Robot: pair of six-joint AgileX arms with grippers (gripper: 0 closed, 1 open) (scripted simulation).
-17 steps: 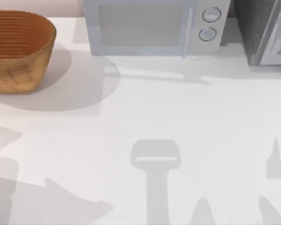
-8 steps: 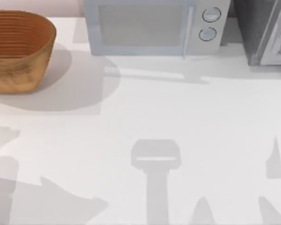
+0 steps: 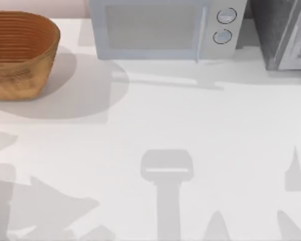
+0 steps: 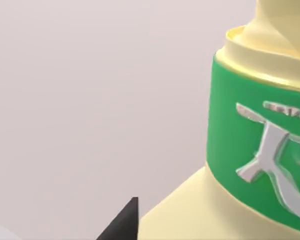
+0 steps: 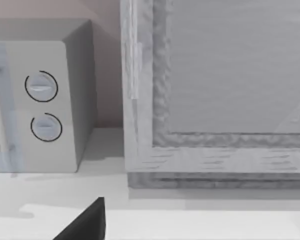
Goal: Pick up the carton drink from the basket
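The basket (image 3: pixel 21 75), round orange-brown wicker, stands at the table's far left in the top view, and the part of its ribbed inside that shows holds nothing. The carton drink (image 4: pixel 250 150), pale yellow with a green band and silver print, looms very close in the left wrist view against a plain pinkish wall, off the table. My left gripper's black fingertip (image 4: pixel 124 224) shows right beside the carton, and the gripper is shut on it. My right gripper's black fingertip (image 5: pixel 86 222) hangs above the table's right side, facing the appliances.
A white microwave (image 3: pixel 160 30) with two round knobs stands at the back middle. A grey textured cabinet (image 3: pixel 283 32) is at the back right. Arm shadows lie on the white table (image 3: pixel 155 125) along the front edge.
The left arm's shadow at the table's front left has slid leftward and changed shape. Basket, microwave and the right arm's shadow have not moved.
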